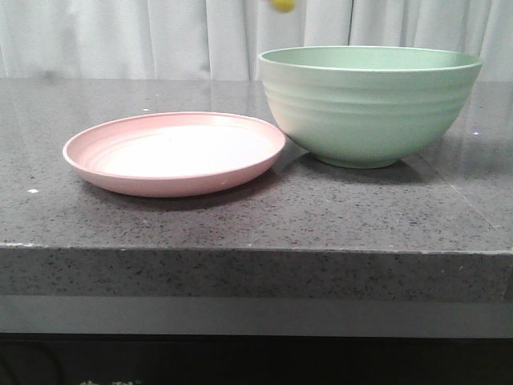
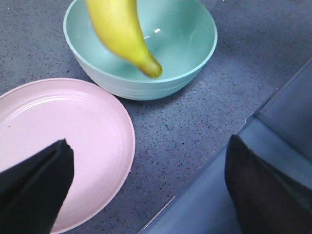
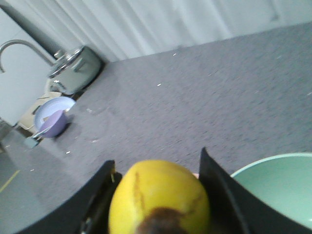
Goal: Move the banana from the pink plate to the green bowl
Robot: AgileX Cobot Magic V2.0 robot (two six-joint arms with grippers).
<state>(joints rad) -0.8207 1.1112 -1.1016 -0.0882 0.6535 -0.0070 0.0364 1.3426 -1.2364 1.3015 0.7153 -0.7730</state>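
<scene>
The pink plate (image 1: pixel 175 152) lies bare at left, the left gripper (image 2: pixel 146 185) spread wide and holding nothing, while the right gripper (image 3: pixel 158 195) pinches the banana (image 2: pixel 122 34), smooth, light and bruisable, near one end above the green bowl (image 1: pixel 369 104).

White curtain (image 1: pixel 120 36) behind speckled grey stone counter (image 1: pixel 240 224), apparently polished.

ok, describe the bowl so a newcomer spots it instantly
On the dark speckled countertop, two dishes sit side by side. The green bowl is on the right, beside the pink plate. It is deep, mint green and ridged outside, far taller than the shallow plate.
</scene>
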